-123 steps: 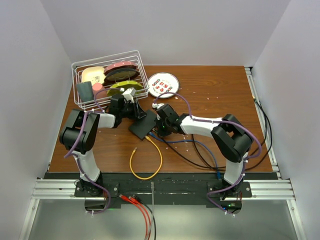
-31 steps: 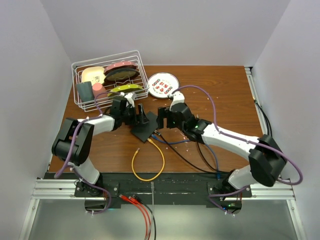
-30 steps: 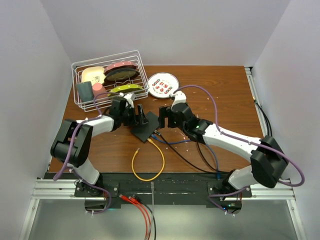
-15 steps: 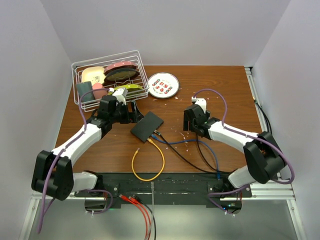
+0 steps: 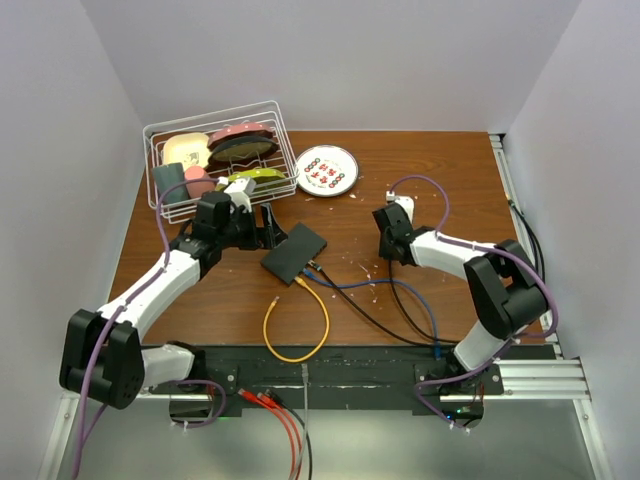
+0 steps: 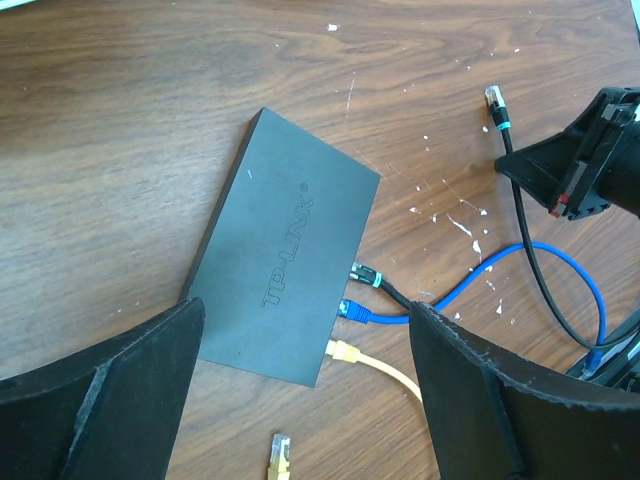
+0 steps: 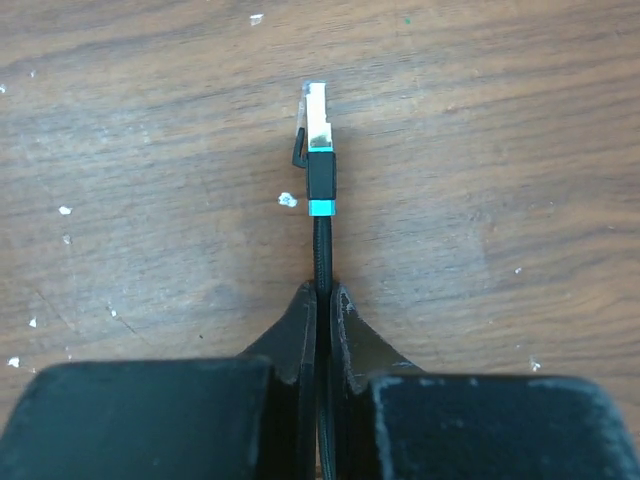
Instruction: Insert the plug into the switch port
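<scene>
The black switch (image 5: 293, 251) lies flat mid-table. Its port edge (image 6: 368, 222) faces lower right in the left wrist view, where black, blue and yellow plugs sit in it. The free plug (image 7: 318, 120), clear-tipped with a teal band, lies on the wood (image 6: 491, 97) to the right of the switch, pointing away from my right gripper. That gripper (image 7: 323, 292) is shut on the plug's black cable (image 7: 321, 250) just behind the teal band (image 5: 385, 235). My left gripper (image 6: 308, 306) hovers open over the switch, holding nothing (image 5: 268, 228).
A white wire basket (image 5: 215, 165) of dishes stands at the back left, with a small plate (image 5: 327, 168) beside it. A yellow cable (image 5: 295, 325) loops toward the near edge, its loose plug (image 6: 277, 450) lying by the switch. Blue and black cables (image 5: 400, 295) trail right.
My right arm drew back rightward from the switch, came down on the black cable and shut on it. My left gripper opened and rose off the switch.
</scene>
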You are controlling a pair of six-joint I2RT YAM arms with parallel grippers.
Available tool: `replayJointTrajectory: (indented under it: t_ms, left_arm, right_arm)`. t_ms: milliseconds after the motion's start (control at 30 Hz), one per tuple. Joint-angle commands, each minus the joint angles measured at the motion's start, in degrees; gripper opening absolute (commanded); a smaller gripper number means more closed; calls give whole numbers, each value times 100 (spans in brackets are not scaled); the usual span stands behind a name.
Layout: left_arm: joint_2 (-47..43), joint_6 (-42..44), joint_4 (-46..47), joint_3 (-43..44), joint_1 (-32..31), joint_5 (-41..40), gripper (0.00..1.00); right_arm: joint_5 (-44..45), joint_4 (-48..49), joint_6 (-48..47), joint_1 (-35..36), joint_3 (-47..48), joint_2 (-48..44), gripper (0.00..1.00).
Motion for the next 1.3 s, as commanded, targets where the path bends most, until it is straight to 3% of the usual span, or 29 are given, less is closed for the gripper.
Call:
replayJointTrajectory:
  t_ms: [0, 233, 433, 533, 700, 833, 1033, 1267]
  left_arm:
    - [-323, 161, 119, 185, 27, 25, 88]
    - [-763, 232, 813, -113, 27, 692, 87]
    - [-983, 74, 2113, -544, 27, 2036, 85]
    - [-861, -453, 3281, -861, 18, 2924, 82]
    - [-764, -937, 4258, -1115, -70, 3462, 80]
    - [-553, -990, 4295, -1011, -219, 3568, 80]
    - [-596, -946, 4391, -1054, -360, 3550, 77]
    - [-570, -1060, 4760, -1169, -421, 3646, 66]
  right_arm:
    - [-752, 252, -560, -17, -93, -415, 0]
    - [-2940, 1008, -1317, -17, -489, -1637, 0]
    - [-5321, 1298, -1599, 1, -436, -2243, 0]
    - [-6199, 1456, -1502, 97, -357, -2402, 0]
    - [-6519, 1386, -1493, 492, -76, -2412, 0]
    - [-6511, 1377, -1493, 879, 100, -2315, 0]
    - [-6563, 1491, -1397, 924, 48, -2297, 0]
    - [-6537, 1491, -1361, 915, -23, -2411, 0]
